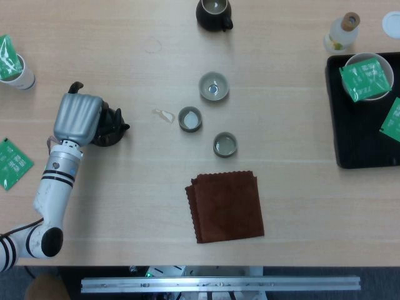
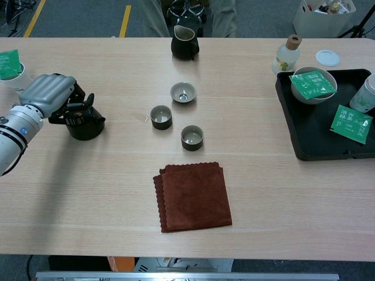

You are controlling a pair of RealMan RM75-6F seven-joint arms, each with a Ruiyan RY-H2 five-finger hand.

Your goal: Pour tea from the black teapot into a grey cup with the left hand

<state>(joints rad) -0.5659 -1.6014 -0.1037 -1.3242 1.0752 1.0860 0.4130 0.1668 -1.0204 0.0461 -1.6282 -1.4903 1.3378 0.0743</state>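
Note:
The black teapot [image 1: 114, 127] [image 2: 87, 124] stands on the table at the left. My left hand [image 1: 78, 117] [image 2: 47, 92] lies over its left side, with the dark fingers curled round the handle. Three grey cups sit apart from it at mid-table: a wide one [image 1: 214, 86] [image 2: 183, 92], a middle one [image 1: 190, 119] [image 2: 160, 117] and a near one [image 1: 225, 144] [image 2: 191, 137]. The hand hides most of the pot in the head view. My right hand shows in neither view.
A black pitcher [image 1: 214, 14] stands at the far edge. A folded brown cloth [image 1: 226, 205] lies near the front. A black tray [image 2: 290, 123] with a bowl and green packets is at the right, beside a bottle [image 1: 342, 31]. A paper cup [image 1: 14, 65] stands far left.

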